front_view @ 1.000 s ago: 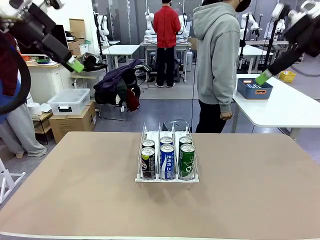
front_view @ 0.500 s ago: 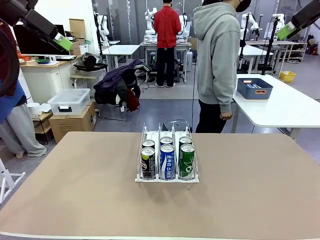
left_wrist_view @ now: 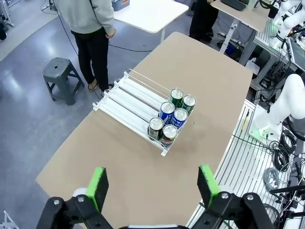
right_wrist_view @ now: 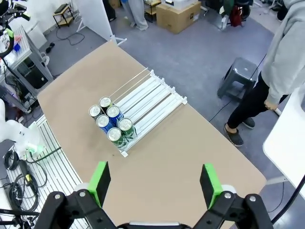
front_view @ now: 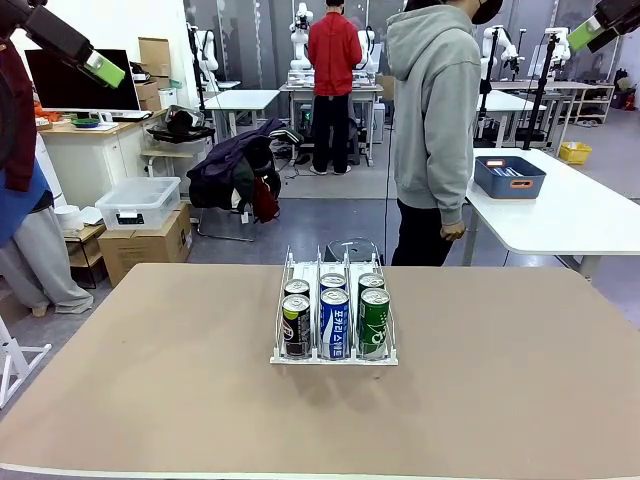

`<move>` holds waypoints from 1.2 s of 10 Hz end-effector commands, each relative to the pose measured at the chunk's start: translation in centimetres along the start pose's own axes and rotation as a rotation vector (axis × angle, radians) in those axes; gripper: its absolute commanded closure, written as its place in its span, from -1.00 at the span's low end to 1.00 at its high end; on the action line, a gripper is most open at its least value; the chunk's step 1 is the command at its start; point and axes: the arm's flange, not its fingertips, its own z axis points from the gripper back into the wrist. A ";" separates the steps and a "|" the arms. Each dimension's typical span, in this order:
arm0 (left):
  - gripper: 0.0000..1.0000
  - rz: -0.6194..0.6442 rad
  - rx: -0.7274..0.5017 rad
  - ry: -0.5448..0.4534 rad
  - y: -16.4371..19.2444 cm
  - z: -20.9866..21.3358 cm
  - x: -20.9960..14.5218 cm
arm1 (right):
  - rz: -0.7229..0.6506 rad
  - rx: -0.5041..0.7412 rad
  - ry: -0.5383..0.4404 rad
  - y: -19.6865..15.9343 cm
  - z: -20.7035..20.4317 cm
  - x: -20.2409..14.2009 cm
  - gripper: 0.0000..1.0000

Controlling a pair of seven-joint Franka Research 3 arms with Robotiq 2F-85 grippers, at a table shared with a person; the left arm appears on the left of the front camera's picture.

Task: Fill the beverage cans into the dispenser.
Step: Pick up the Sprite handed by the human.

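Lifted away — my left gripper [left_wrist_view: 152,185], right gripper [right_wrist_view: 155,182]: open, empty | slim aluminium cans [front_view: 335,322] sit in clear wire rack [left_wrist_view: 127,101] — likely done.

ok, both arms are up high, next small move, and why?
Probably just hold position. The six cans already stand in the dispenser, two per lane, and the left gripper and right gripper hang open and empty above the table.

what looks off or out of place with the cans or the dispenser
Nothing stands out. The black Pepsi cans, blue cans and green cans all stand upright, two to a lane, bunched at the robot's end of the dispenser. It sits square on the table, with no spill or dent showing.
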 end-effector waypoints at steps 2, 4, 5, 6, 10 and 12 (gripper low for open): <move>-1.00 0.000 0.000 0.000 0.0 0.0 0.0 | -0.035 0.016 -0.068 0.4 0.9 -0.9 -1.00; -1.00 0.000 0.000 0.000 0.0 0.0 0.0 | -0.010 -0.005 -0.014 -0.1 0.6 0.0 -1.00; -1.00 0.000 0.000 0.000 0.0 0.0 0.0 | -0.010 -0.005 -0.014 -0.1 0.6 0.0 -1.00; -1.00 0.000 0.000 0.000 0.0 0.0 0.0 | -0.010 -0.005 -0.014 -0.1 0.6 0.0 -1.00; -1.00 0.028 -0.060 0.041 -0.8 1.1 1.7 | -0.033 0.023 0.034 -0.1 2.0 -0.3 -1.00; -1.00 0.019 -0.084 0.023 -0.8 1.8 2.4 | -0.041 -0.004 0.024 0.2 2.9 -0.9 -1.00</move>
